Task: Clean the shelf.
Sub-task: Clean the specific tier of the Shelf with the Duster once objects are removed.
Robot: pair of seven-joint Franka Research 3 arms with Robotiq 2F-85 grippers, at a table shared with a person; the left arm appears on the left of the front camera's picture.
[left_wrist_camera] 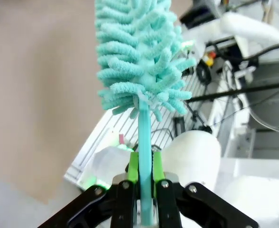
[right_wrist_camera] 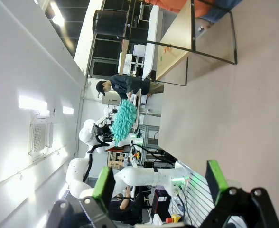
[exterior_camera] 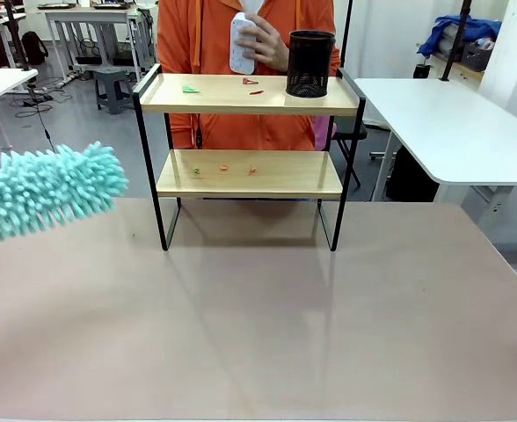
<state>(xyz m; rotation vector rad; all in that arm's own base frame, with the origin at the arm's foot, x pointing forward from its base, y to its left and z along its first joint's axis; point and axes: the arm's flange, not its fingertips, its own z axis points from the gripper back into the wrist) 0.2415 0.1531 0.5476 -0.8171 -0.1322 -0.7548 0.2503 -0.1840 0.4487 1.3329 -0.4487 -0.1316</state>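
The shelf (exterior_camera: 223,102) stands at the far middle of the table, and its side shows in the right wrist view (right_wrist_camera: 175,57). Small green (exterior_camera: 191,89) and red scraps (exterior_camera: 250,82) lie on its top board, and more scraps (exterior_camera: 224,167) lie on the lower board. A teal fluffy duster (exterior_camera: 47,189) reaches in from the left, apart from the shelf. My left gripper (left_wrist_camera: 145,176) is shut on the duster's thin handle (left_wrist_camera: 144,142) below the head (left_wrist_camera: 137,57). My right gripper (right_wrist_camera: 159,183) is open with nothing between its fingers, far from the shelf.
A black mesh cup (exterior_camera: 310,63) stands on the right of the top board. Behind the shelf, a person in orange holds a white bottle (exterior_camera: 241,42). A white table (exterior_camera: 443,123) stands at the right. The beige tabletop (exterior_camera: 258,308) stretches in front of the shelf.
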